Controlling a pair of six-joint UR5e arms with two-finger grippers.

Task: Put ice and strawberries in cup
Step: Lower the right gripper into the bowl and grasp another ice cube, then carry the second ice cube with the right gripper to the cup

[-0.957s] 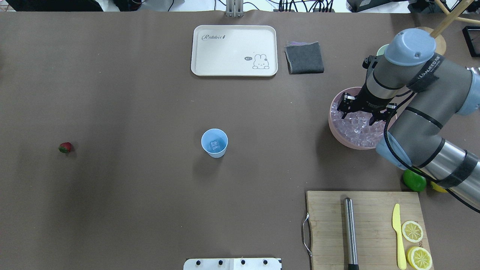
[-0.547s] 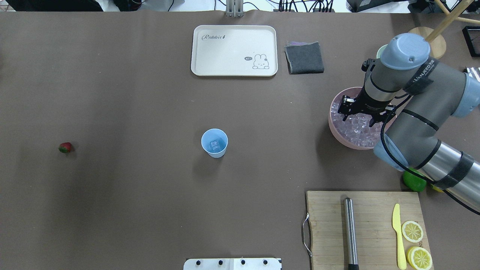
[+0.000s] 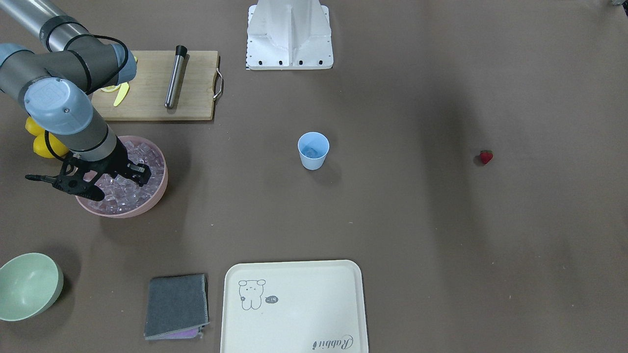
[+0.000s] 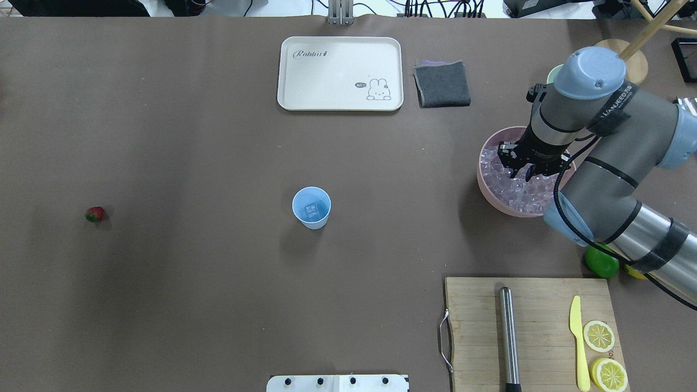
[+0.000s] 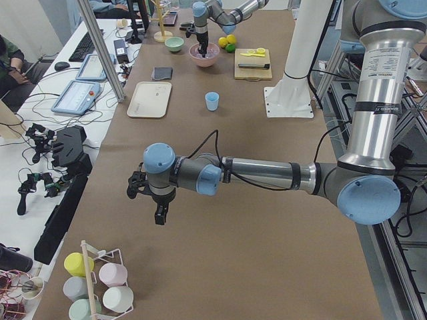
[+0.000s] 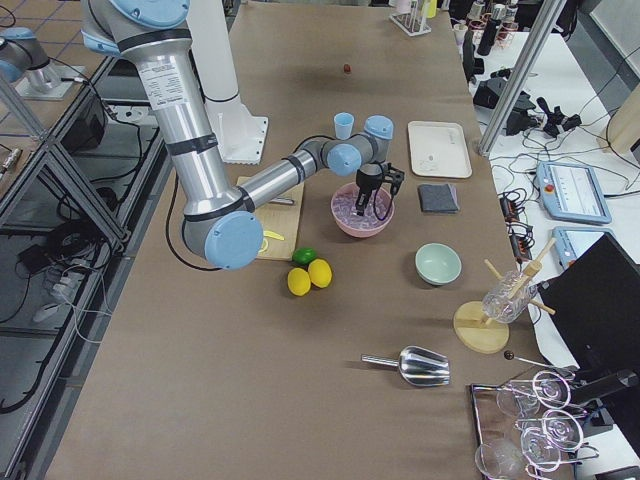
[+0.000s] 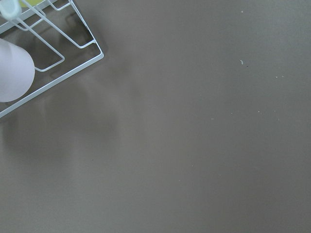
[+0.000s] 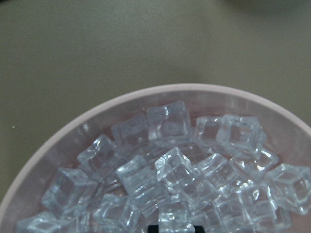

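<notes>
The light blue cup (image 4: 311,207) stands mid-table with an ice cube (image 4: 311,210) inside; it also shows in the front view (image 3: 313,150). The tiny red strawberry (image 4: 95,214) lies alone far to the left. A pink bowl (image 4: 481,177) at the right is piled with ice cubes (image 8: 170,170). My right gripper (image 4: 527,171) reaches down into that pile, its jaws drawn in around a cube at the bottom of the right wrist view (image 8: 172,213). My left gripper (image 5: 160,215) hangs above bare table far from the cup; I cannot tell if it is open.
A cream tray (image 4: 340,73) and grey cloth (image 4: 441,83) lie at the far edge. A cutting board (image 4: 474,326) holds a steel rod (image 4: 508,337), yellow knife (image 4: 578,343) and lemon halves (image 4: 599,336). A lime (image 4: 601,262) sits by the right arm. A cup rack (image 5: 100,287) stands near the left gripper.
The right gripper's jaws, wide apart over the ice earlier, have narrowed and sunk into the pile. The cup and strawberry have not moved.
</notes>
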